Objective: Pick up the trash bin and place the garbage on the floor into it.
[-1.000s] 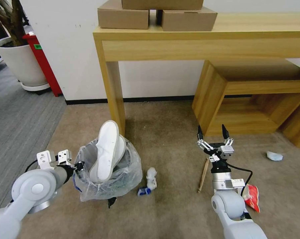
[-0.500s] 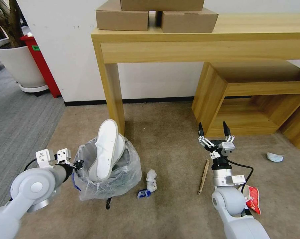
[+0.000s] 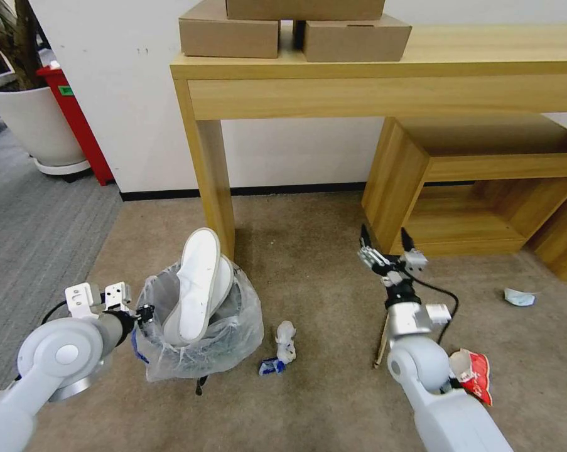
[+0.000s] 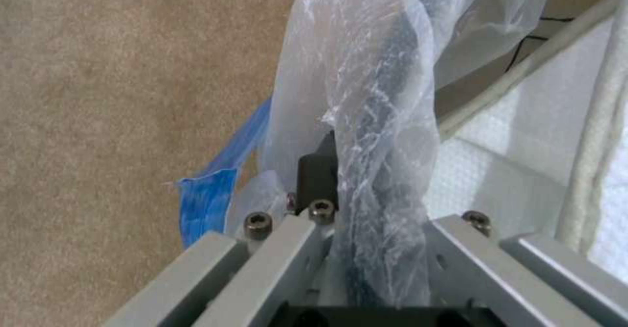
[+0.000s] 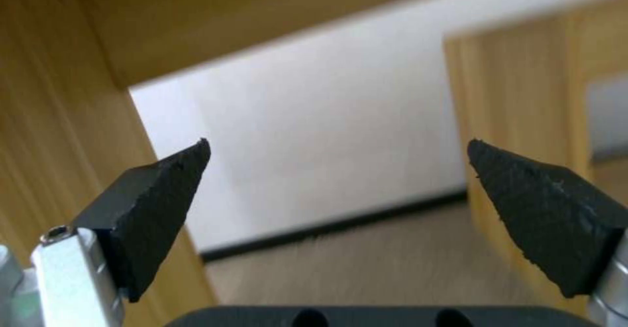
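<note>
In the head view, a beige short-pile carpet floor (image 3: 321, 251) is seen, bordered on the left by grey ribbed carpet (image 3: 32, 232) and on the far side by a white wall, a light wooden table (image 3: 383, 81) and a low wooden shelf unit (image 3: 478, 188). The small dark trash bin lined with a crinkled clear plastic bag (image 3: 198, 339) is placed at the near left, with a white slipper (image 3: 198, 282) propped upright in it. A white tissue wad (image 3: 286, 339), a wooden stick (image 3: 382, 342), a red crumpled wrapper (image 3: 475, 373) and a pale blue wad (image 3: 519, 297) are scattered on the floor. The left gripper (image 3: 142, 312) is set against the bin's left rim. The right gripper (image 3: 387, 242) is held above the floor, spread and empty.

In the left wrist view, the bag-covered rim (image 4: 382, 136) is pinched between the fingers (image 4: 317, 180).

In the right wrist view, the black fingertips (image 5: 164, 194) are spread wide, with nothing between them.
</note>
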### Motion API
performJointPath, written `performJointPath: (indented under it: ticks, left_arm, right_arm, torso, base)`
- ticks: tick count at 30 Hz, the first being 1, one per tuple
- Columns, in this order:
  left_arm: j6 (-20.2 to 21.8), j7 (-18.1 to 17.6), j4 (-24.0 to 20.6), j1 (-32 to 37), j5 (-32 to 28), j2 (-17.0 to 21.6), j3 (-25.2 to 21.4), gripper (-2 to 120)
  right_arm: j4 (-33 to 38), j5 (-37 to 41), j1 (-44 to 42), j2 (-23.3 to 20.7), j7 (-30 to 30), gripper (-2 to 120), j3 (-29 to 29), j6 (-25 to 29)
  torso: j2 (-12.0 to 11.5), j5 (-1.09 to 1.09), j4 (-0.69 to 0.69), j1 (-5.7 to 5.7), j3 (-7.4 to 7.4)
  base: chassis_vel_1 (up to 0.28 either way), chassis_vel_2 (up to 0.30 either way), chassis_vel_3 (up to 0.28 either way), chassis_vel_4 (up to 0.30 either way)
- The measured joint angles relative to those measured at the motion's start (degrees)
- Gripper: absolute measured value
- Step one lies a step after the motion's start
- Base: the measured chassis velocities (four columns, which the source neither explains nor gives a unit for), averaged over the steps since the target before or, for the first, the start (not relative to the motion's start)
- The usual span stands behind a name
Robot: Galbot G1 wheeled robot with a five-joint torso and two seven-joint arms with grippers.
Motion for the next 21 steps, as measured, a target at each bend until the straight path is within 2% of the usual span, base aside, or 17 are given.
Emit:
performJointPath:
  ticks: [2,3,5,7,8,11,13,15,16,17,19,21]
  left_arm:
    - [0.01,-0.2,0.17,0.19,-0.25,0.27,-0.27,0]
    - [0.01,-0.2,0.17,0.19,-0.25,0.27,-0.27,0]
    - [0.01,-0.39,0.67,0.26,-0.36,0.42,-0.62,0]
    - [0.1,-0.68,1.43,0.08,-0.5,0.44,-0.83,0]
    - [0.1,-0.68,1.43,0.08,-0.5,0.44,-0.83,0]
    - [0.16,-1.77,3.16,-0.14,-0.61,0.52,-1.16,0]
    - [0.16,-1.89,3.67,-0.16,-0.83,0.58,-1.39,0]
    - [0.18,-2.14,4.38,-0.23,-1.37,0.67,-1.76,0]
    - [0.19,-2.32,4.81,-0.26,-1.67,0.71,-1.96,0]
    - [0.19,-2.32,4.81,-0.26,-1.67,0.71,-1.96,0]
    - [0.2,-2.8,5.35,-0.41,-2.41,0.76,-2.33,0]
    - [0.19,-3.0,5.54,-0.64,-2.89,0.78,-2.52,0]
  right_arm:
    - [-1.32,3.92,3.32,-0.96,3.35,100,-3.16,-4.32]
    - [-1.32,3.92,3.32,-0.96,3.35,100,-3.16,-4.32]
    - [-3.25,7.94,6.04,-1.12,5.78,100,-5.96,-7.99]
    - [-5.53,12.64,8.9,-0.21,9.86,100,-8.88,-13.66]
    - [-5.53,12.64,8.9,-0.21,9.86,100,-8.88,-13.66]
    - [-7.79,18.62,11.83,2.02,17.75,100,-13.37,-24.46]
    - [-8.37,19.43,12.49,2.46,19.78,100,-14.71,-26.48]
    - [-9.16,21.61,13.85,2.86,25.24,100,-17.02,-31.42]
    - [-9.24,24.67,15.02,2.96,29.96,100,-18.45,-35.26]
    - [-9.24,24.67,15.02,2.96,29.96,100,-18.45,-35.26]
    - [-10.1,28.51,17.45,2.5,34.83,100,-21.28,-39.46]
    - [-11.1,28.96,18.88,2.14,35.79,100,-23.09,-40.12]
  torso:
    - [0.01,0.0,0.01,0.0,0.0]
    - [0.01,0.0,0.01,0.0,0.0]
    - [0.0,0.0,0.0,0.0,0.0]
    - [0.0,-0.01,0.0,0.0,0.01]
    - [0.0,-0.01,0.0,0.0,0.01]
    - [0.0,-0.01,0.01,0.0,0.01]
    - [0.0,-0.01,0.01,0.0,0.0]
    - [0.0,0.0,0.0,0.0,0.01]
    - [0.0,0.0,0.0,0.0,0.01]
    - [0.0,0.0,0.0,0.0,0.01]
    - [0.0,-0.01,0.0,0.0,0.0]
    - [0.0,0.0,0.0,0.0,0.01]
  base:
    - [0.0,0.0,0.0,0.0]
    - [0.0,0.0,0.0,0.0]
    - [0.0,0.0,0.0,0.0]
    - [0.0,0.0,0.0,0.0]
    - [0.0,0.0,0.0,0.0]
    - [0.0,0.0,0.0,0.0]
    - [0.0,0.0,0.0,0.0]
    - [0.0,0.0,0.0,0.0]
    - [0.0,0.0,0.0,0.0]
    - [0.0,0.0,0.0,0.0]
    - [0.0,0.0,0.0,0.0]
    - [0.0,0.0,0.0,0.0]
